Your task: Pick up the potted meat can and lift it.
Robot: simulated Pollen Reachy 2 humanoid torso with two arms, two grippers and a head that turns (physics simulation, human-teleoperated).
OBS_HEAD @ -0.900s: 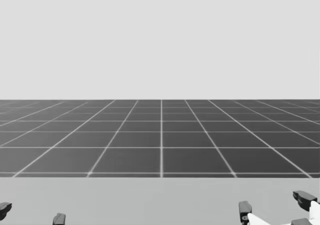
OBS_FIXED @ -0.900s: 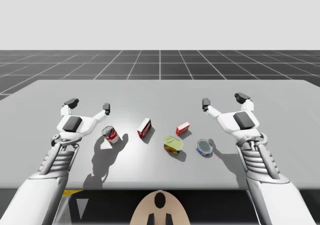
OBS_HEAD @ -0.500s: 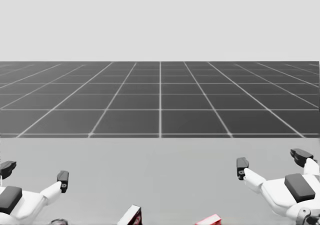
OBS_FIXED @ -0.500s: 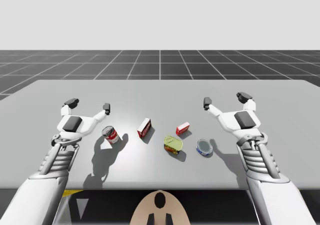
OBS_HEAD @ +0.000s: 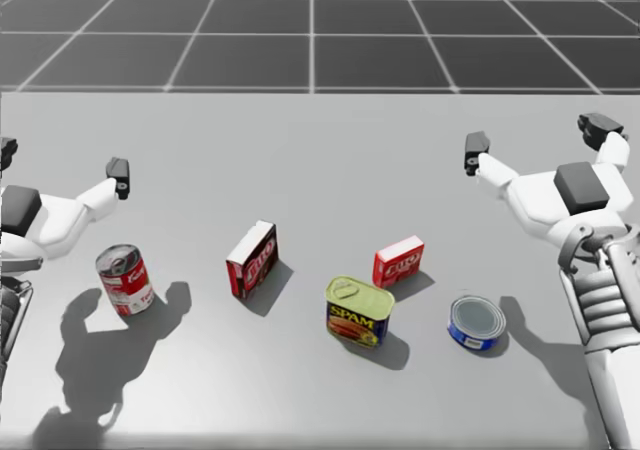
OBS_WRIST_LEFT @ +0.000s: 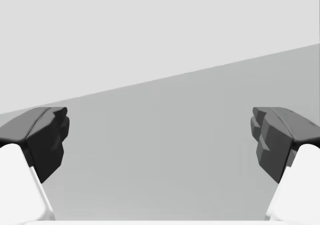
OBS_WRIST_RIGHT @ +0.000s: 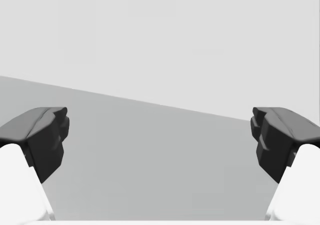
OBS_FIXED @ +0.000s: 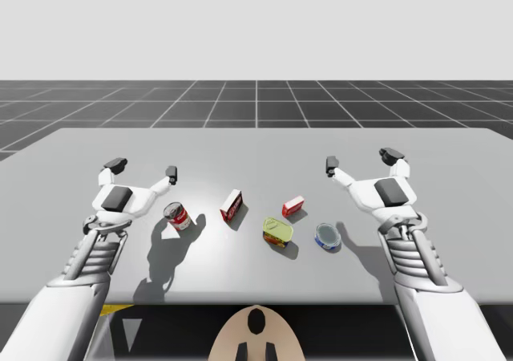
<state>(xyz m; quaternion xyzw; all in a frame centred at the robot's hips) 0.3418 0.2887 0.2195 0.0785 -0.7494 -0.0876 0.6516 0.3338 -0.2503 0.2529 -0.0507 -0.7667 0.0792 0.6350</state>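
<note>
The potted meat can [OBS_HEAD: 358,312] [OBS_FIXED: 277,233] is a squat rectangular can with a yellow lid and blue sides. It stands upright near the table's front middle. My left gripper [OBS_FIXED: 143,168] [OBS_HEAD: 60,162] hovers open at the table's left, far from the can. My right gripper [OBS_FIXED: 361,160] [OBS_HEAD: 537,138] is open at the right, behind and to the right of the can. Each wrist view shows its own open gripper, left [OBS_WRIST_LEFT: 160,140] and right [OBS_WRIST_RIGHT: 160,140], with nothing but bare table ahead.
A red soup can [OBS_HEAD: 125,278] stands just under my left gripper. A red box [OBS_HEAD: 252,259] and a smaller red box [OBS_HEAD: 398,261] stand behind the meat can. A flat blue round can [OBS_HEAD: 476,322] lies to its right. The grey table [OBS_HEAD: 300,150] is bare further back.
My head has turned downward, so the head view has gone from the far floor to the table and its objects. Arms and objects have stayed nearly still.
</note>
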